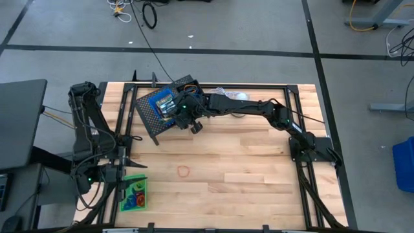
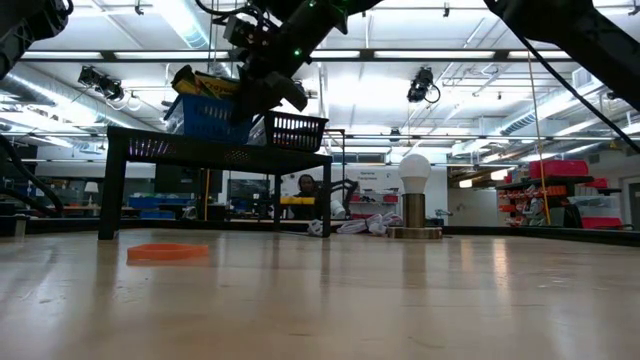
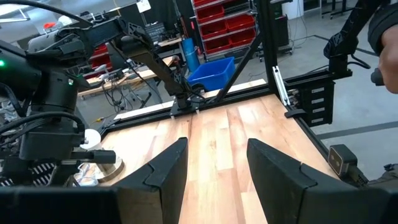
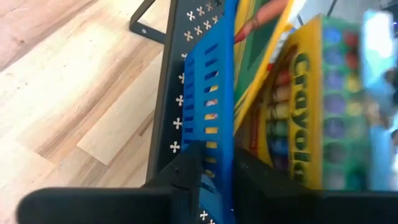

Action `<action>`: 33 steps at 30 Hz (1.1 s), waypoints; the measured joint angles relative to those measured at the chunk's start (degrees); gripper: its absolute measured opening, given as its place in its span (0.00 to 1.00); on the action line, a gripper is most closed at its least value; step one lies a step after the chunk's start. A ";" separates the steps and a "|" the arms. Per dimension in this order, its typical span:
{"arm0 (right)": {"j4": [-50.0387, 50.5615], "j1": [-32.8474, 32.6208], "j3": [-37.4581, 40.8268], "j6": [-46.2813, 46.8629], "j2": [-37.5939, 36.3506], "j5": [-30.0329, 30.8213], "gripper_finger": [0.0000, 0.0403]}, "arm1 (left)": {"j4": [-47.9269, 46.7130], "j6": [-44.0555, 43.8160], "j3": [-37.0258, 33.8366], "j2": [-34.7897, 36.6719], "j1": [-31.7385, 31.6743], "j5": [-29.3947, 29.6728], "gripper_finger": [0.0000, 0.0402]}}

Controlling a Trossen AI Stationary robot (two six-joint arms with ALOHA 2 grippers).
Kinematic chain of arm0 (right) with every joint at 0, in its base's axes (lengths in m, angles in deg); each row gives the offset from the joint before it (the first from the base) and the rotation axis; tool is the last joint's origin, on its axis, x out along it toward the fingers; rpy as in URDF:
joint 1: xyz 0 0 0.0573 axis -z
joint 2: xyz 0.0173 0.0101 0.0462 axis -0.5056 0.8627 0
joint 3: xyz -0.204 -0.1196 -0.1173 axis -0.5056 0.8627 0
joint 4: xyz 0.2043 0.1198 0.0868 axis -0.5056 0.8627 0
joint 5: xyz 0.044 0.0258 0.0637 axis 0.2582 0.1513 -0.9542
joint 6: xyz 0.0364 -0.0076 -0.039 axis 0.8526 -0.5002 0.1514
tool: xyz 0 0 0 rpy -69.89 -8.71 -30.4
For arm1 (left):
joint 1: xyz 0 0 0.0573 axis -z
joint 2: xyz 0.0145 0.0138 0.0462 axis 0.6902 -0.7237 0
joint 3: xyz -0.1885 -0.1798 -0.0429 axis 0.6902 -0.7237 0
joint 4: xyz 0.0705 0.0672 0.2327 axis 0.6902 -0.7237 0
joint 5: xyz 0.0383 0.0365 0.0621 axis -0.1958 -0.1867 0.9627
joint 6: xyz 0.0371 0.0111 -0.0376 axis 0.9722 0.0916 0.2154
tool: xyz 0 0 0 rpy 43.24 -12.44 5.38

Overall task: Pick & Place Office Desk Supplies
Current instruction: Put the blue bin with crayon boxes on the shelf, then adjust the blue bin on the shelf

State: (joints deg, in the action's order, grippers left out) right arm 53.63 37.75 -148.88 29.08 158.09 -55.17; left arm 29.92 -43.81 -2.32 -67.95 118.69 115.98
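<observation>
Dark fingers (image 4: 186, 177) of the right gripper (image 1: 183, 115) straddle the blue tray (image 4: 211, 106) wall atop the black rack (image 1: 150, 120), barely parted; widen fully, then lift straight so the crayon boxes (image 4: 305, 106) stay seated.

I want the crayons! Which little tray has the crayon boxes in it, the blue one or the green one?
The blue tray, up on the black rack under the right gripper. The green tray holds no boxes.

Left gripper (image 3: 217, 171) fingers parted above wooden table (image 3: 217, 127), right arm (image 3: 134, 53) beyond
</observation>
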 joint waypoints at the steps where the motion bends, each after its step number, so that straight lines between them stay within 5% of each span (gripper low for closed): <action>1: -0.01 0.00 0.00 0.02 -0.04 -0.01 0.19 | 0.00 0.00 0.00 0.00 0.00 0.01 0.43; 10: 0.02 -0.32 -0.01 0.17 -0.16 0.06 0.36 | -0.02 0.17 0.00 0.00 0.00 0.01 0.43; 33: 0.43 -8.10 -0.07 1.71 -2.86 13.84 0.37 | -0.03 0.60 0.00 0.00 -0.01 0.01 0.43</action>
State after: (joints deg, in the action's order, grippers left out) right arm 54.06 29.65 -148.95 30.78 155.23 -41.34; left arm 29.90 -43.21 -2.32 -67.95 118.67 115.99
